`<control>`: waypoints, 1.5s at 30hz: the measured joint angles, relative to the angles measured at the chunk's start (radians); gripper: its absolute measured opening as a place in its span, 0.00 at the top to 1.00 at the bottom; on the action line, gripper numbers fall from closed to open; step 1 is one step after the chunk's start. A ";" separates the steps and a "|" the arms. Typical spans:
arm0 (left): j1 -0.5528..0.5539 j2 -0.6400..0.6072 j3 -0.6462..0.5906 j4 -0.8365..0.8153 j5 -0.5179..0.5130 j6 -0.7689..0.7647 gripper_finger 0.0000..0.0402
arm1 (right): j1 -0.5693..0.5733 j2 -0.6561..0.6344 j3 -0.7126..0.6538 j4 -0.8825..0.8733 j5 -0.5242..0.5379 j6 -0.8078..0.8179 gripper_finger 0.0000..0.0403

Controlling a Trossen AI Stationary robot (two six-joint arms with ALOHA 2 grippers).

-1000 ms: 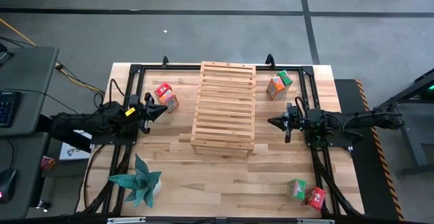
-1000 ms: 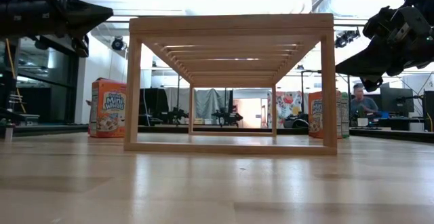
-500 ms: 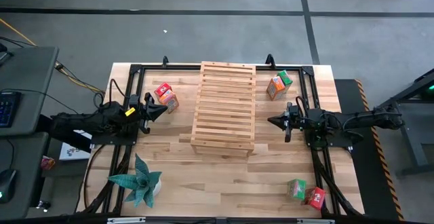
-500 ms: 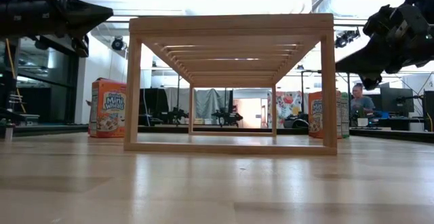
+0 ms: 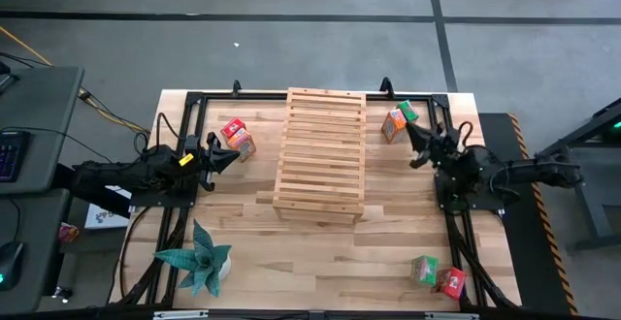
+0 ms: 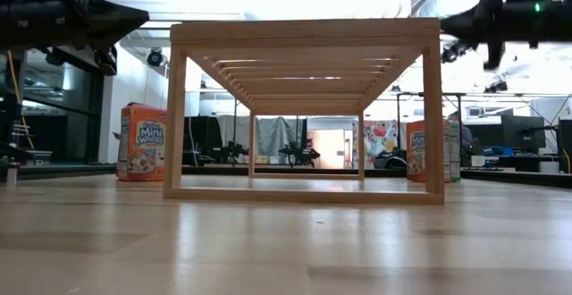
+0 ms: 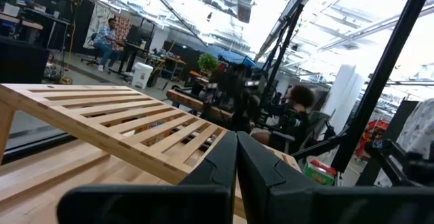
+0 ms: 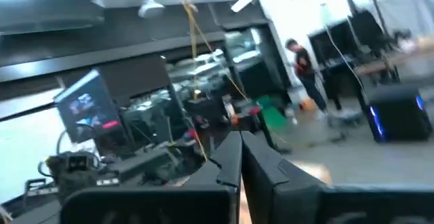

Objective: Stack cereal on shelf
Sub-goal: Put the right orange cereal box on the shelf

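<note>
The light wooden shelf (image 5: 320, 155) stands mid-table on its frame (image 6: 304, 107). Red and orange cereal boxes (image 5: 236, 138) stand left of it; the orange one also shows in the low view (image 6: 141, 143). An orange and a green box (image 5: 398, 121) stand near the far right corner (image 6: 429, 152). A green and a red box (image 5: 437, 276) lie near the right near corner. My left gripper (image 5: 233, 155) hovers shut beside the red and orange pair, its fingers together (image 7: 236, 157). My right gripper (image 5: 413, 142) is raised, shut (image 8: 241, 157), just short of the orange and green pair.
A teal spiky plant (image 5: 199, 257) stands near the table's left near corner. Black frame rails (image 5: 194, 97) run along the table's left, right and far edges. Bare tabletop (image 5: 320, 262) lies in front of the shelf. A person (image 8: 302, 64) shows in the room beyond.
My right gripper has swung from beside the shelf's right side toward the table's far edge and risen, turning to point at the orange and green boxes. It has stayed shut. The boxes and the shelf have kept their places.
</note>
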 joint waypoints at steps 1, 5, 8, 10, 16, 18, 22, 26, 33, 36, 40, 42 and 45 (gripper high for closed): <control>0.000 0.000 0.000 0.000 0.000 0.000 0.99 | -0.012 0.008 0.034 -0.019 -0.041 -0.009 0.98; 0.000 0.000 0.000 0.000 0.000 0.000 0.99 | -0.034 0.090 0.304 -0.520 -0.029 -0.013 0.86; 0.000 0.000 0.000 0.000 0.000 0.000 0.99 | -0.060 0.231 0.521 -0.990 0.182 0.106 0.71; 0.000 0.000 0.000 0.000 0.000 0.000 0.99 | -0.088 0.330 0.621 -1.253 0.301 0.250 0.60; 0.000 0.000 0.000 0.000 0.000 0.000 0.99 | -0.217 0.573 0.709 -1.647 0.312 0.702 0.33; 0.000 0.000 0.000 0.000 0.000 0.000 0.99 | -0.250 0.629 0.698 -1.640 0.268 0.747 0.28; 0.000 0.000 0.000 0.000 0.000 0.000 0.99 | -0.277 0.708 0.696 -1.592 0.230 0.777 0.22; 0.000 0.000 0.000 0.000 0.000 0.000 0.99 | -0.281 0.754 0.696 -1.543 0.203 0.781 0.21; 0.000 0.000 0.000 0.000 0.000 0.000 0.99 | -0.281 0.826 0.696 -1.512 0.232 0.788 0.21; 0.000 0.000 0.000 0.000 0.000 0.000 0.99 | -0.281 0.864 0.696 -1.484 0.229 0.773 0.21; 0.000 0.000 0.000 0.000 0.000 0.000 0.99 | -0.295 0.917 0.696 -1.479 0.225 0.773 0.21; 0.000 0.000 0.000 0.000 0.000 0.000 0.99 | -0.315 0.942 0.696 -1.473 0.208 0.771 0.21; 0.000 0.000 0.000 0.000 0.000 0.000 0.99 | -0.345 0.968 0.696 -1.453 0.186 0.750 0.21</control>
